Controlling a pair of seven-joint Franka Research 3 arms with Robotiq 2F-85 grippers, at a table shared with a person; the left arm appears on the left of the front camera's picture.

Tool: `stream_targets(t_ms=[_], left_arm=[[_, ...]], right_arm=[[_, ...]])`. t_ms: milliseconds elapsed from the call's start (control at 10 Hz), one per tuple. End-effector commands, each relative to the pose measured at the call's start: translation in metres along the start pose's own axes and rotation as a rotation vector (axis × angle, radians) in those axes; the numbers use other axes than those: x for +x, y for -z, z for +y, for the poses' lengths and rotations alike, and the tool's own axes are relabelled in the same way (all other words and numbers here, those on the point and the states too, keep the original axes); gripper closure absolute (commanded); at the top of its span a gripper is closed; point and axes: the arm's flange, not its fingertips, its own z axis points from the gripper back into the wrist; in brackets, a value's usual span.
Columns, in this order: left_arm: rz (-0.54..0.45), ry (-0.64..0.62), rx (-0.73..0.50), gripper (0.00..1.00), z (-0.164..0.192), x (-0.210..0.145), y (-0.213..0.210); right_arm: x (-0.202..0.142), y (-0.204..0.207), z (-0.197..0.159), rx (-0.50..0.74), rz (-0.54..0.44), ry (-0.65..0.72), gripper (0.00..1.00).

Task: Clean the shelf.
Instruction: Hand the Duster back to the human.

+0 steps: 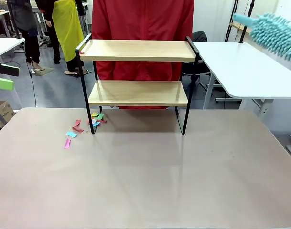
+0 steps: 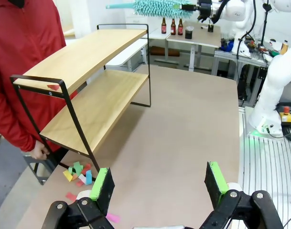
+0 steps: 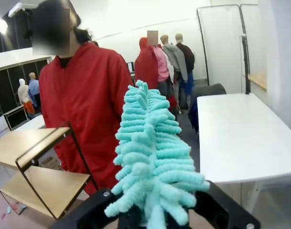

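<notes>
- Duster (image 3: pixel 152 162) clamped in right jaws (image 3: pixel 150 210), raised, likely ready to sweep
- Left jaws (image 2: pixel 157 183) apart, empty
- Shelf (image 2: pixel 88 86) ahead of left jaws; paper scraps (image 2: pixel 78 172) beneath on desk (image 2: pixel 183 129)

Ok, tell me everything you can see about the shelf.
The shelf is a two-tier rack: two light wood-look boards on a thin black frame with raised side rails. It stands upright on the table, toward the far side, right in front of a person in red. Both boards look bare except for a small red scrap at one end of the top board. Colored paper scraps lie on the table around its left front leg.
</notes>
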Motion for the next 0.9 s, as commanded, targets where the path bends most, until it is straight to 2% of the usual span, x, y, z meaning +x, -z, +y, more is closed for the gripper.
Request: stream_targets(t_ms=[0,200,400,600,700,800], left_arm=[[-0.030,0.023,0.001,0.00,0.002,0.000,0.003],[-0.030,0.023,0.001,0.00,0.002,0.000,0.003],[-0.030,0.023,0.001,0.00,0.002,0.000,0.003],[-0.030,0.023,0.001,0.00,0.002,0.000,0.003],[-0.030,0.023,0.001,0.00,0.002,0.000,0.003],[-0.030,0.023,0.001,0.00,0.002,0.000,0.003]], right_arm=[[-0.030,0.006,0.005,-0.035,0.030,-0.014,0.83],[-0.068,0.012,0.011,-0.027,0.130,-0.024,0.83],[-0.096,0.013,0.013,-0.030,0.185,-0.014,0.83],[-0.098,0.016,0.015,-0.045,0.161,-0.046,0.83],[-0.093,0.016,0.006,-0.005,0.213,0.019,0.83],[-0.093,0.016,0.006,-0.005,0.213,0.019,0.83]])
